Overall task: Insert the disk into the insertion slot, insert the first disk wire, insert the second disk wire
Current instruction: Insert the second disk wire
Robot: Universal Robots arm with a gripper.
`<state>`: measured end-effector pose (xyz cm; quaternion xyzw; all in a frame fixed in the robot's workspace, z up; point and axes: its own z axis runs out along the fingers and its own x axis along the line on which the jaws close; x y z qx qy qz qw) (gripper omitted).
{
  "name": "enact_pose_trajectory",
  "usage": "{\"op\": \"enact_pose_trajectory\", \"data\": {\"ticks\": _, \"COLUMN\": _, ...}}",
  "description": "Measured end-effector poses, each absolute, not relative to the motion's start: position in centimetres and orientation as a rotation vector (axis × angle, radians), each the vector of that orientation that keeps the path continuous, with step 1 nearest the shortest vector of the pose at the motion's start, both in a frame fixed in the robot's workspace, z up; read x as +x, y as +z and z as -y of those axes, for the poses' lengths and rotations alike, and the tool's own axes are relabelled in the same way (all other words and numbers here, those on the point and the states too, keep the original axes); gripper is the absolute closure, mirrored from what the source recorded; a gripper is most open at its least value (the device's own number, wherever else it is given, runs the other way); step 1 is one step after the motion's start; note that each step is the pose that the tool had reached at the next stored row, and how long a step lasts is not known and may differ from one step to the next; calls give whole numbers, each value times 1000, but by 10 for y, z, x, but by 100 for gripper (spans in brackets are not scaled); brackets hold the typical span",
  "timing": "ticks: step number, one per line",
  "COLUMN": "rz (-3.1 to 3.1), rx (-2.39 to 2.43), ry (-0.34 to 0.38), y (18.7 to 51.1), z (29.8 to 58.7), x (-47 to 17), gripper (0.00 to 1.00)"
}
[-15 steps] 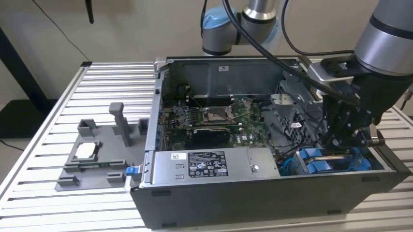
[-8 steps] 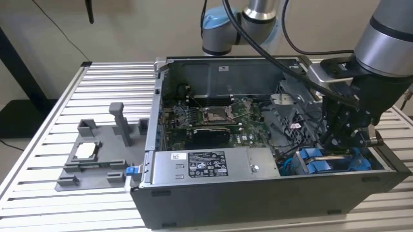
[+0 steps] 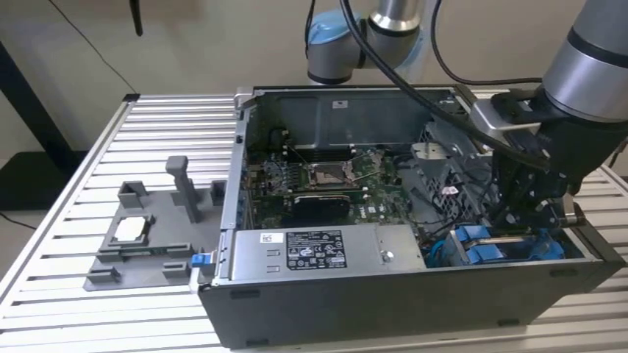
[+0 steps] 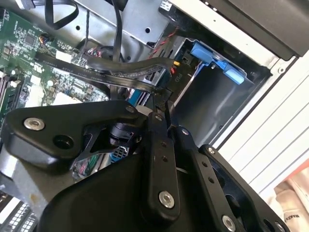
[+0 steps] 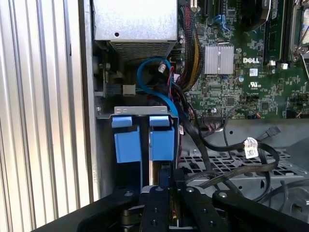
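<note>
Reaching down into the PC case (image 3: 393,309), the gripper (image 3: 530,224) hangs just above the disk (image 3: 505,246), which sits in the insertion slot (image 5: 133,112) at the case's corner; the jaws most likely grip something.

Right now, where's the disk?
In the exterior view the disk, in its blue carrier, sits in the insertion slot at the PC case's front corner on the exterior view's right, beside the power-supply box, directly under the gripper.
</note>
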<state>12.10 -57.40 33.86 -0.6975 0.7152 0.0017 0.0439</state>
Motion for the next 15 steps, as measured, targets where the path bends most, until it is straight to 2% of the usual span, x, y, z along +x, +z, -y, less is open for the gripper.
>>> {"op": "enact_pose_trajectory", "data": {"ticks": 7, "rz": -2190, "rx": -2119, "ry": 14, "y": 335, "z": 576, "x": 121, "gripper": 84}}
{"op": "enact_pose_trajectory", "data": {"ticks": 9, "rz": -2189, "rx": -2115, "ry": 20, "y": 335, "z": 577, "x": 121, "gripper": 82}}
{"op": "enact_pose_trajectory", "data": {"ticks": 10, "rz": -2189, "rx": -2113, "ry": 23, "y": 336, "z": 578, "x": 121, "gripper": 76}}
{"op": "enact_pose_trajectory", "data": {"ticks": 15, "rz": -2190, "rx": -2100, "ry": 40, "y": 337, "z": 580, "x": 121, "gripper": 76}}
